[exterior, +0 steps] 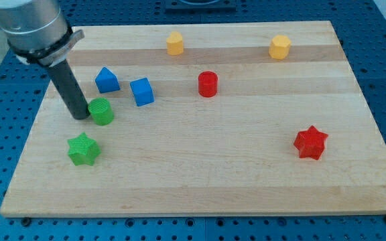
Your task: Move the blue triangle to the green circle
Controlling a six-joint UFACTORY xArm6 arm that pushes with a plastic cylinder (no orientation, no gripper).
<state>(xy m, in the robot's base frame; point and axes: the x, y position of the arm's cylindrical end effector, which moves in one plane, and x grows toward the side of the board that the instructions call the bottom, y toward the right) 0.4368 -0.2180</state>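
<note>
Green star (84, 149) nearest the view's bottom left; beyond it, green circle (102, 111) touching my tip (82, 116), a bare rod grasping nothing. Farther up, blue triangle (106, 79), peaked, near the circle, blue cube (142, 92) just beside; red cylinder (208, 84) well apart.

arm (32, 27) cropped — view's top edge

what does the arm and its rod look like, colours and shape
My arm ends in a wide, light grey metallic cylinder with a flat flange at its base. From it runs a straight, dark, matte rod down to my tip. No cables or markings show.
</note>
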